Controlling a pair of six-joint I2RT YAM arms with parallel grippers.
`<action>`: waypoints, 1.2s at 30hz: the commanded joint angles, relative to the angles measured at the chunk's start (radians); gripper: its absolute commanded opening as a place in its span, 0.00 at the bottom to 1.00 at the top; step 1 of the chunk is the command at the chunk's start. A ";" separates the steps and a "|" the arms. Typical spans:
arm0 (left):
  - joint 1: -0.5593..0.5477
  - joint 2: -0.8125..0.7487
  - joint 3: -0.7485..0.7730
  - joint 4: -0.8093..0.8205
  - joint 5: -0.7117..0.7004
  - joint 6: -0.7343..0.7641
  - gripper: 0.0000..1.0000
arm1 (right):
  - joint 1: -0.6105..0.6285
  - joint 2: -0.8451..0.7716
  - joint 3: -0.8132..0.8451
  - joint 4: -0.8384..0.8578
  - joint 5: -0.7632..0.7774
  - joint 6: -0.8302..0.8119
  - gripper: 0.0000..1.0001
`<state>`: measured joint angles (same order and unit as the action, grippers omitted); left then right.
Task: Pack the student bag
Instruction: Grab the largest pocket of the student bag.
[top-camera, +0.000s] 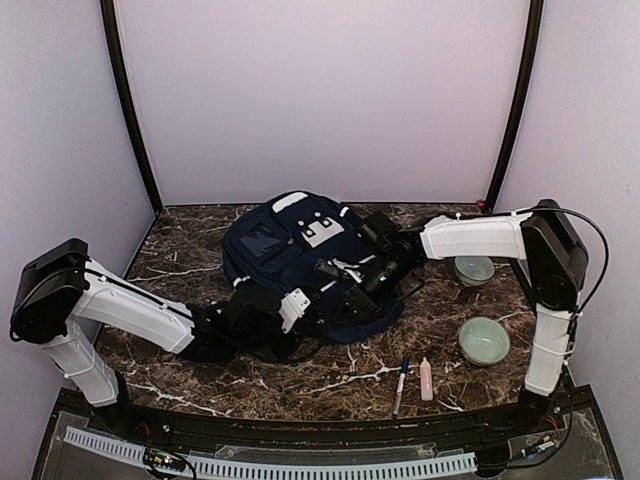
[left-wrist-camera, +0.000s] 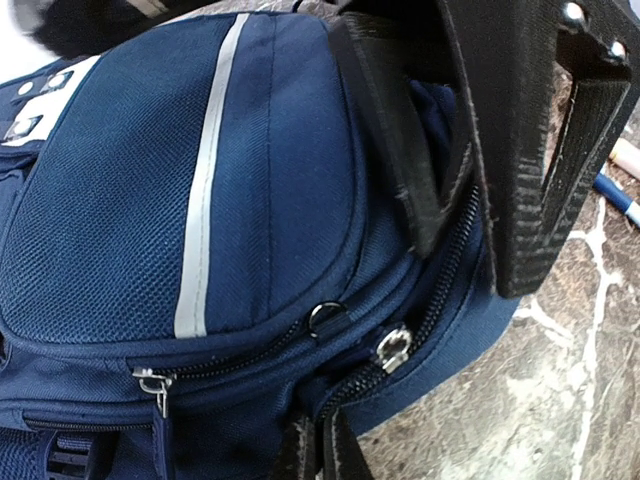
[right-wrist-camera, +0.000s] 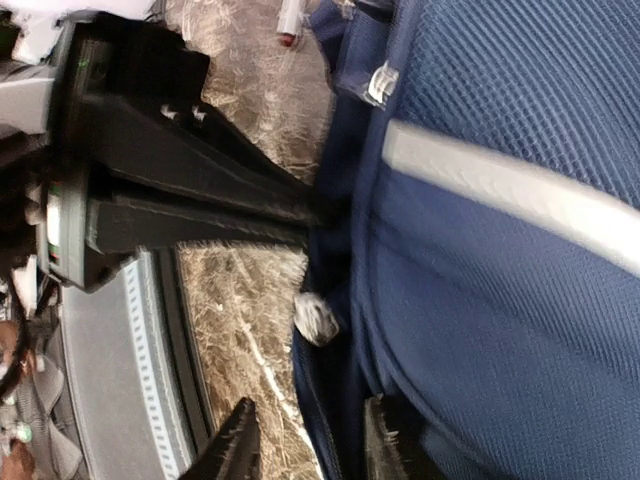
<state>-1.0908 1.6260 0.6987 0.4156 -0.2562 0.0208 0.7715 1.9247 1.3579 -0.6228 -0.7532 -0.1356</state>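
1. At the middle of the dark marble table (top-camera: 200, 385): the student bag (top-camera: 290, 250), navy, flat on its back, front pockets and white buckle patch (top-camera: 322, 232) facing up.
2. Down its curved front panel, a white stripe (left-wrist-camera: 205, 200); below that, two zip tracks with metal pulls: a ring pull (left-wrist-camera: 325, 318) on the pocket track and a main-zip pull (left-wrist-camera: 393, 348) on the outer track.
3. At the bag's near-right edge, main zip closed, no lining showing.
4. On that rim, the left arm's fingers (left-wrist-camera: 300, 455): pressed close together, pinching the fabric just beside the main zip. From the right wrist, visible as two black prongs meeting on the same edge.
5. Beside them, the right arm's fingers (right-wrist-camera: 235, 448): partly spread, astride the closed rim — one over the bag's fabric, one outside over the table. A sliver of marble between the outer one and the fabric, so not closed on it.
6. Both arms reaching in from opposite sides, wrists low and close to each other at that corner of the bag.
7. Right of the bag and apart from it: two pale green bowls — the far bowl (top-camera: 474, 268) just under the right forearm, the near bowl (top-camera: 484, 340) closer to the front edge.
8. Near the front edge, right of centre: a marker pen (top-camera: 401, 385) and a small pink stick (top-camera: 426, 378) side by side, apart from bag and bowls.
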 joint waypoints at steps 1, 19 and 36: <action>-0.043 -0.024 0.012 0.258 0.041 -0.038 0.00 | 0.029 0.051 0.079 -0.006 -0.135 0.047 0.39; -0.086 0.020 0.023 0.239 0.018 -0.042 0.00 | 0.040 0.226 0.161 0.066 -0.227 0.335 0.43; -0.092 0.034 0.005 0.230 0.027 -0.062 0.00 | 0.020 0.138 0.046 0.361 -0.519 0.504 0.27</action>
<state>-1.1503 1.6707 0.6907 0.4915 -0.3222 -0.0143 0.7532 2.1315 1.4208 -0.4191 -1.0878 0.3195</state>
